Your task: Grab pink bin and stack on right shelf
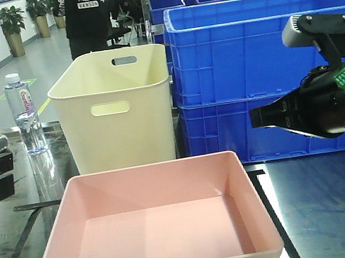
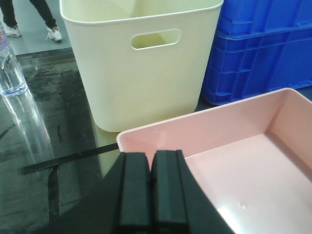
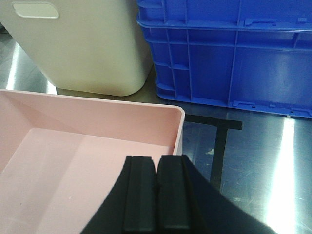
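**Pink bin at rest, both grippers pressed together**

The pink bin point(image 1: 153, 226) lies flat on the glossy black shelf point(image 1: 330, 203), directly before the cream bin point(image 1: 114, 108) and beside the stacked blue crates point(image 1: 262, 76). The left gripper point(image 2: 150, 192) and right gripper point(image 3: 157, 192) hover over its near corners, pads pressed together, holding nothing. A water bottle point(image 1: 25, 113) stands at left.

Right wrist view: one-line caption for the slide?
Right gripper, shut and empty, above the pink bin's right rim, with the cream bin and blue crates behind.
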Tool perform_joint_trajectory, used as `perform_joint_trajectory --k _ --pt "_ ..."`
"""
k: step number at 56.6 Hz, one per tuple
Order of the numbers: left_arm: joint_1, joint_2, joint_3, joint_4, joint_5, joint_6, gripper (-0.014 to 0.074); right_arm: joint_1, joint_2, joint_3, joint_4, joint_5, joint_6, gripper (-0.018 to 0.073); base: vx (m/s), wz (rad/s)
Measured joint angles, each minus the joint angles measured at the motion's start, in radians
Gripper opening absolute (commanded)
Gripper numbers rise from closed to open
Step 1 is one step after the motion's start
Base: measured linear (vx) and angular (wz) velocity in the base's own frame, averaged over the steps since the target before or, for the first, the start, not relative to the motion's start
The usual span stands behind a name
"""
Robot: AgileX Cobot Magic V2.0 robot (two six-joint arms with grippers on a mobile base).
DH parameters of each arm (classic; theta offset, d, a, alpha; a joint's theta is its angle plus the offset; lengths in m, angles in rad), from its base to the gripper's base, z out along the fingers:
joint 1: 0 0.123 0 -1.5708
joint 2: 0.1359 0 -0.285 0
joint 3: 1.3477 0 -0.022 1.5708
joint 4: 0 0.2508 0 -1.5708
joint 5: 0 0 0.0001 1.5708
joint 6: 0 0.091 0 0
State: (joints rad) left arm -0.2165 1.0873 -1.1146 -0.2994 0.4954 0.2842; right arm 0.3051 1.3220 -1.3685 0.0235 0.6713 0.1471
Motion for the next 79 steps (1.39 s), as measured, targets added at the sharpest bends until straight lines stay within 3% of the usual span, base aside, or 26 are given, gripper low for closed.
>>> perform_joint_trajectory --k 10,16,23,29,36,50,56,79 --pt "0.000 0.000 0.007 0.009 0.000 0.001 -0.0008 0.000 0.000 0.000 0.000 0.000 0.000 -0.0013 0.00 0.00" --pt "0.000 -0.047 0.098 0.069 -0.039 -0.004 -0.0008 0.000 0.000 0.000 0.000 0.000 0.000 -0.0013 0.00 0.00" --pt "0.000 -0.194 0.309 0.147 -0.125 -0.083 -0.0006 0.000 0.000 0.000 0.000 0.000 0.000 -0.0013 0.00 0.00" --pt "0.000 -0.375 0.545 0.241 -0.238 -0.207 -0.0006 0.000 0.000 0.000 -0.001 0.000 0.000 -0.0013 0.00 0.00" --pt "0.042 -0.593 0.760 0.305 -0.308 -0.322 -0.0005 0.000 0.000 0.000 -0.001 0.000 0.000 -0.0013 0.00 0.00" --pt "0.163 -1.018 1.102 0.325 -0.325 -0.361 -0.0005 0.000 0.000 0.000 -0.001 0.000 0.000 -0.0013 0.00 0.00" --pt "0.176 -1.090 1.140 0.325 -0.322 -0.362 -0.0005 0.000 0.000 0.000 -0.001 0.002 0.000 -0.0013 0.00 0.00" --pt "0.181 -1.090 1.140 0.325 -0.305 -0.364 -0.0005 0.000 0.000 0.000 -0.001 0.002 0.000 -0.0013 0.00 0.00"
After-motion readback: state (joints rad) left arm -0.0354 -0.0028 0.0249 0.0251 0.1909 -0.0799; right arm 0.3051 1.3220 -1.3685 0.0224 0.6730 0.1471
